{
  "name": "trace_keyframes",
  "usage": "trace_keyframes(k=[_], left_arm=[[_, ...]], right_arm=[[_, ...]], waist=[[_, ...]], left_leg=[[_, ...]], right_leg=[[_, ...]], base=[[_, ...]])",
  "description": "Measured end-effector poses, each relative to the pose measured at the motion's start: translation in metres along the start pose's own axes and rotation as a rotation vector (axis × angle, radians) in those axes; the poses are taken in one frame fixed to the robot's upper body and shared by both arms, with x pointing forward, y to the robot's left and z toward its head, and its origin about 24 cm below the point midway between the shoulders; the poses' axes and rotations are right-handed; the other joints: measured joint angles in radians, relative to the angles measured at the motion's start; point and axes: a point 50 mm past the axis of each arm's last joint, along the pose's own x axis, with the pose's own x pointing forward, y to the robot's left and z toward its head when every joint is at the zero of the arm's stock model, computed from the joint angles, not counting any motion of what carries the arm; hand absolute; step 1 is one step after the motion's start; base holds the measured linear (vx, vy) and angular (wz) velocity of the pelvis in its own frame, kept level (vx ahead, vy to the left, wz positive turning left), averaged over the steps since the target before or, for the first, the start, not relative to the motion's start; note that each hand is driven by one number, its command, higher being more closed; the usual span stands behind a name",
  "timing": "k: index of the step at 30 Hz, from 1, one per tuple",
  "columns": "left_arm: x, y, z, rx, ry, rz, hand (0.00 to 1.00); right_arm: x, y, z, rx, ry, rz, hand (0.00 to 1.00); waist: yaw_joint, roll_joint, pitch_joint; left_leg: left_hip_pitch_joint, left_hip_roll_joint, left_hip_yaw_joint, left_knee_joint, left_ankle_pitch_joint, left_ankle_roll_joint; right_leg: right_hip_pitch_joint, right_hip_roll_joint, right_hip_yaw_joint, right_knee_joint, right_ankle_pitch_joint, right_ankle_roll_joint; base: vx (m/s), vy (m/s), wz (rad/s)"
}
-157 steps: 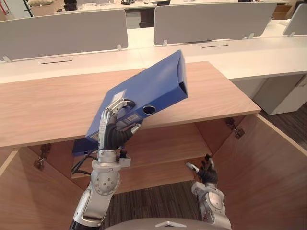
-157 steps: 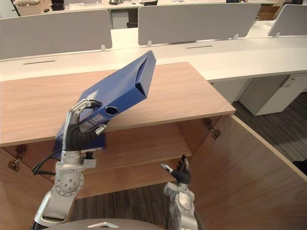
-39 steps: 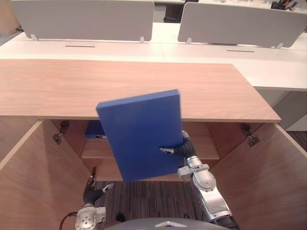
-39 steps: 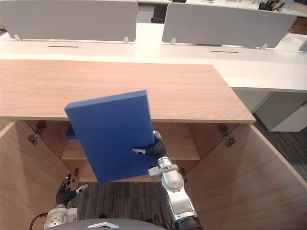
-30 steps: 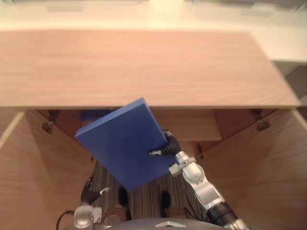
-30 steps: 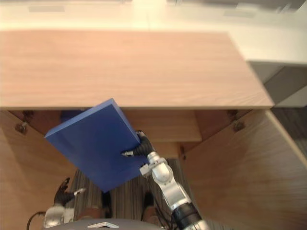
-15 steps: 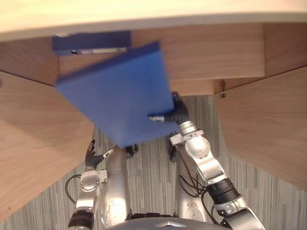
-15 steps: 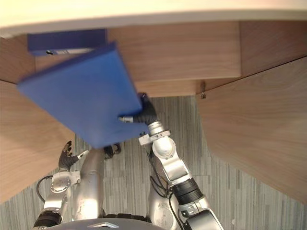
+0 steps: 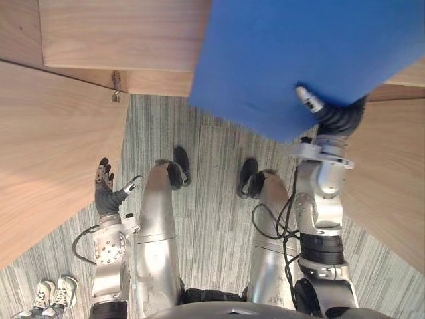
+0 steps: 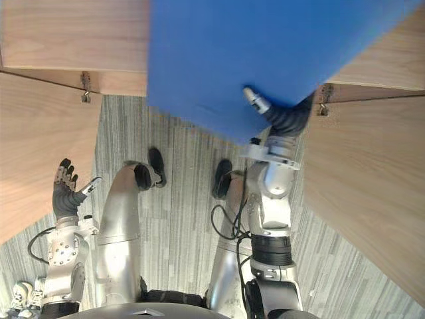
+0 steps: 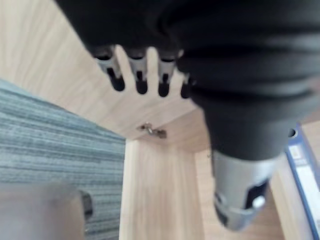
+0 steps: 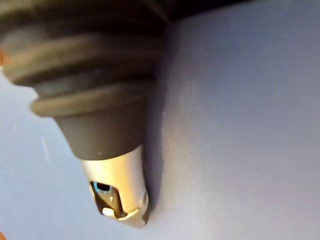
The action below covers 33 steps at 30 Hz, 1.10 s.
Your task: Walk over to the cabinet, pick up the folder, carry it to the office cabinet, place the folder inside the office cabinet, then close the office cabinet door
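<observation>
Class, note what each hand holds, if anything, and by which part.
Right hand pinches the blue folder by its lower edge; left hand, open, holds nothing.

Two folders (held folder [image 9: 299,53], second folder [image 11: 306,172]); two doors: left door [image 9: 46,133], right door [image 9: 392,199]; two hands: left hand [image 9: 104,193], right hand [image 9: 339,119].

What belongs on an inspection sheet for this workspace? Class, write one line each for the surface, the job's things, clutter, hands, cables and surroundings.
Surface: wooden cabinet, with a door swung open on each side.
Job's things: blue folder held up in front of the cabinet, its near edge over the floor.
Clutter: second blue folder resting on wood in the cabinet.
Hands: right hand pinches the blue folder's near edge, thumb on its face; left hand open, low beside the left door.
Cables: black cables looping beside both forearms.
Surroundings: grey striped carpet; a person's shoes at the lower left.
</observation>
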Motion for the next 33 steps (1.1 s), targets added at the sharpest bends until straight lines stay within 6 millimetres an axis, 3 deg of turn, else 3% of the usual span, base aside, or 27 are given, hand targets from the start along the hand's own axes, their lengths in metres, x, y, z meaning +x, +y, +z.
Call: trace_keyframes(k=[6, 13, 20, 27, 33], left_arm=[[0.000, -0.002, 0.018, -0.046, -0.084, 0.005, 0.00], [-0.001, -0.001, 0.022, -0.085, -0.093, 0.011, 0.00], [-0.001, -0.002, 0.022, -0.088, -0.093, 0.012, 0.00], [0.016, -0.015, 0.032, -0.115, -0.131, -0.007, 0.00], [0.016, -0.011, 0.026, -0.177, -0.096, 0.020, 0.00]], right_arm=[[0.021, -0.007, 0.018, 0.152, -0.092, -0.058, 1.00], [0.043, -0.026, 0.036, 0.387, -0.202, -0.184, 1.00], [0.060, -0.019, 0.049, 0.602, -0.268, -0.202, 1.00], [0.096, -0.006, 0.041, 0.818, -0.236, -0.267, 1.00], [0.108, -0.021, 0.034, 0.941, -0.213, -0.393, 1.00]], waist=[[0.008, 0.000, 0.000], [0.009, 0.001, 0.000], [0.007, 0.002, -0.002], [0.001, 0.004, -0.004], [0.009, 0.005, -0.028]], left_leg=[[-0.053, 0.000, -0.029, 0.023, 0.003, -0.007], [-0.066, -0.002, -0.049, 0.015, 0.012, -0.018], [-0.078, -0.004, -0.056, 0.007, 0.023, -0.027], [-0.094, 0.000, -0.067, 0.012, 0.035, -0.027], [-0.111, 0.008, -0.084, 0.018, 0.036, -0.028]], right_leg=[[-0.045, -0.004, -0.021, 0.043, -0.018, -0.021], [-0.047, -0.005, -0.044, 0.041, -0.023, -0.029], [-0.062, -0.005, -0.051, 0.047, -0.026, -0.035], [-0.075, 0.004, -0.056, 0.053, -0.021, -0.043], [-0.080, 0.011, -0.072, 0.053, -0.019, -0.046]], base=[[-0.06, -0.073, 0.07], [-0.04, -0.055, 0.04], [-0.04, -0.045, 0.03], [-0.04, -0.028, 0.00], [-0.02, -0.014, -0.02]])
